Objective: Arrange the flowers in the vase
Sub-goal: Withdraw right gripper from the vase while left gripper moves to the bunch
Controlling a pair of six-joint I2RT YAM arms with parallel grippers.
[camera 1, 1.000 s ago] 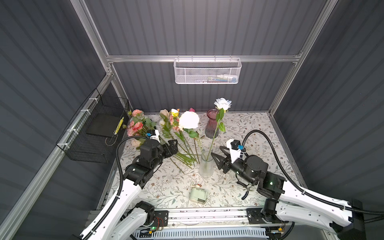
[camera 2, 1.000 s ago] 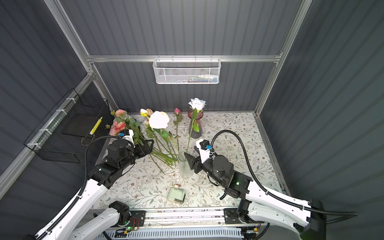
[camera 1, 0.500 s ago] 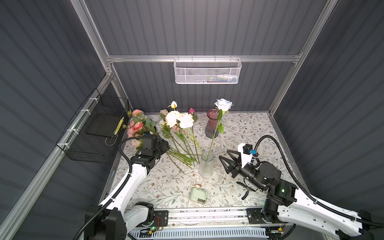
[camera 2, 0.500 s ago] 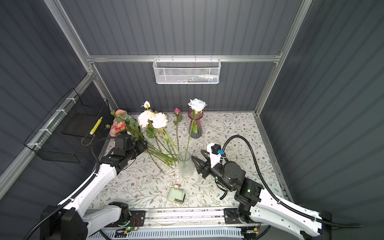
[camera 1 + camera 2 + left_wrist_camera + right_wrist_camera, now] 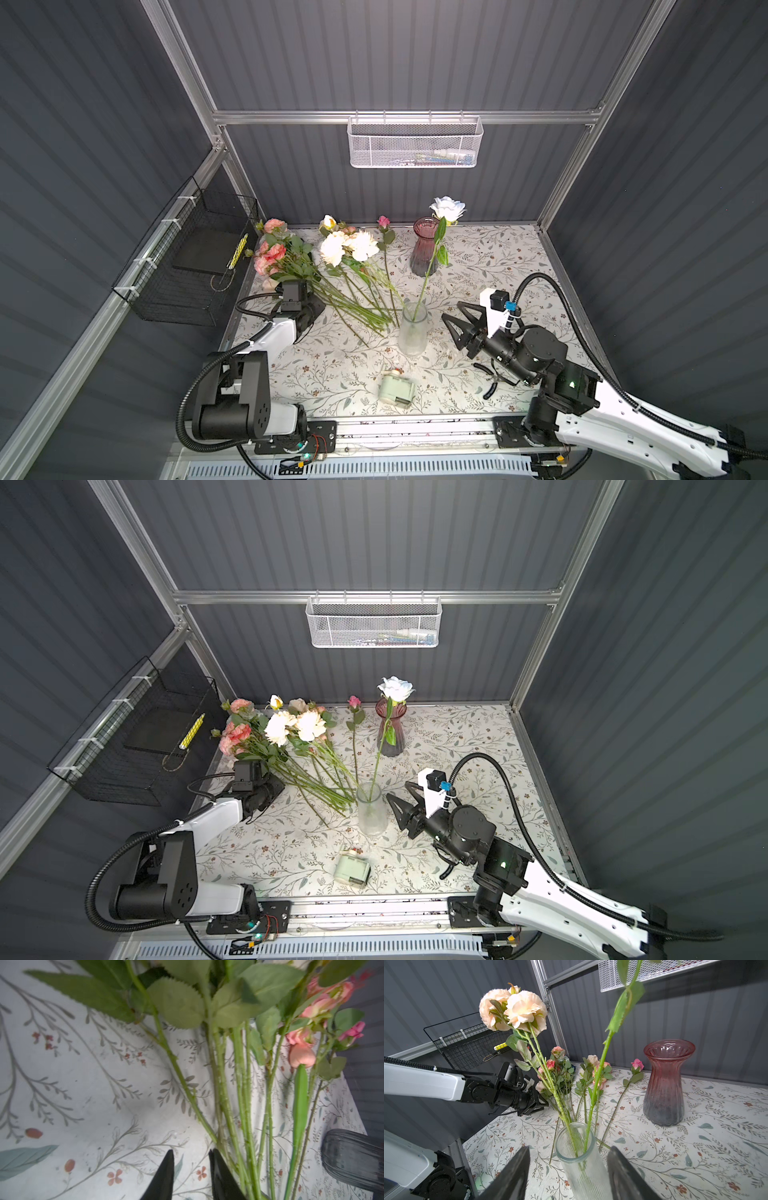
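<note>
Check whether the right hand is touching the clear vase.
Apart. In a top view, a strip of tablecloth shows between the right hand and the clear vase; its open jaws stop just short of the glass.

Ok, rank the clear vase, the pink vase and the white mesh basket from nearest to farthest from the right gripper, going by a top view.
1. Clear vase, just in front of the right gripper, whose open jaws face it.
2. Pink vase, farther back, behind the clear one.
3. White mesh basket, hung high at the rear.
</note>
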